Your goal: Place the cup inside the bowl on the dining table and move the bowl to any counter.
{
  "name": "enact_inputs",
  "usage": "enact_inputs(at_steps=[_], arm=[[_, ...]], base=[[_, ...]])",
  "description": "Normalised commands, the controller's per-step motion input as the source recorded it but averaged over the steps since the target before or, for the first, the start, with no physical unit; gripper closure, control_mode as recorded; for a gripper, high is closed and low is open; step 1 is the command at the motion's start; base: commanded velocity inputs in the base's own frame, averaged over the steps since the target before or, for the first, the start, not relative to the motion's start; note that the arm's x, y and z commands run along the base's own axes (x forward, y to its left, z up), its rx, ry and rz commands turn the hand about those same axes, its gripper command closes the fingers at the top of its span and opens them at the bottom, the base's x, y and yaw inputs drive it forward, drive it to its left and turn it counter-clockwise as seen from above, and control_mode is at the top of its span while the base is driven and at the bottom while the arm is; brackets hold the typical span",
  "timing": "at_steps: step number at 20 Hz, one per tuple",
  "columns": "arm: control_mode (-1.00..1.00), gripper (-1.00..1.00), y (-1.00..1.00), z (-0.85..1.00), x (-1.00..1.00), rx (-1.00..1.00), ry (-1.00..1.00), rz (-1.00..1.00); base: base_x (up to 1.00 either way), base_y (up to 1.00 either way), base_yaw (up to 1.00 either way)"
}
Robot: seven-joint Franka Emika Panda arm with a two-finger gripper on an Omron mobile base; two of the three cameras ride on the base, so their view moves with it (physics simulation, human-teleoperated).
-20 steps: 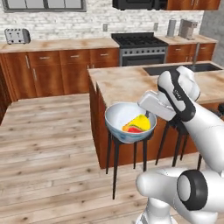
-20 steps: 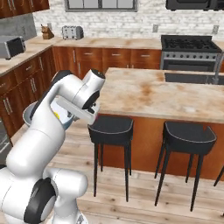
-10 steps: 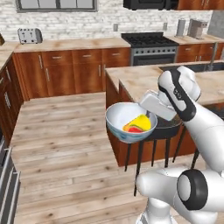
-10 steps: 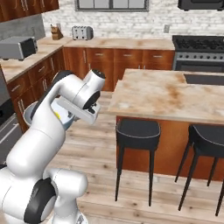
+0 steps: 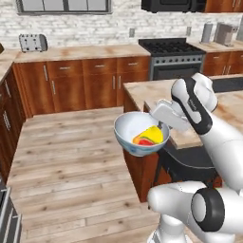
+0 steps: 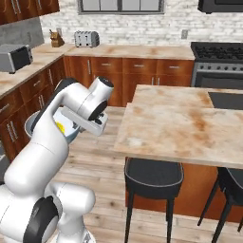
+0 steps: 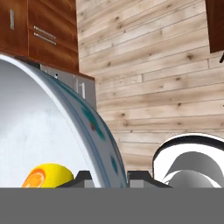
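Observation:
My gripper (image 5: 163, 133) is shut on the right rim of the bowl (image 5: 131, 129) and holds it in the air above the wood floor, off the left end of the dining table (image 5: 152, 90). The yellow cup (image 5: 148, 136) with its red patch lies on its side inside the bowl. In the hand view the bowl's wall (image 7: 41, 127) rises between the fingertips (image 7: 81, 177), and the cup (image 7: 49, 174) lies low on its white inner side. From the right base view the arm hides most of the bowl (image 6: 32, 125); a bit of the cup (image 6: 60, 127) shows.
The counter (image 5: 80, 52) with wood drawers runs along the back wall, carrying a toaster (image 5: 32, 42). To its right stands a stove (image 5: 173, 54). A second counter (image 6: 21, 76) with a microwave (image 6: 15, 57) lines the left wall. Black stools (image 6: 153, 173) stand at the dining table (image 6: 180, 118).
Both base views have shifted as the base drove and turned left: the table slid right, the back and left counters came closer. The bowl stays gripped, with the cup inside.

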Motion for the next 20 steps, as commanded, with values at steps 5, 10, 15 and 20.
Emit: enact_inputs(at_steps=[5,10,15,20], arm=[[1.00,1.00,0.00,0.00,0.00,0.00,0.00,0.00],[1.00,1.00,0.00,0.00,0.00,0.00,0.00,0.00],[1.00,1.00,0.00,0.00,0.00,0.00,0.00,0.00],[1.00,1.00,0.00,0.00,0.00,0.00,0.00,0.00]], base=[[0.40,0.30,0.00],[0.35,0.59,-0.03],[0.36,0.60,-0.05],[0.76,0.42,-0.04]])
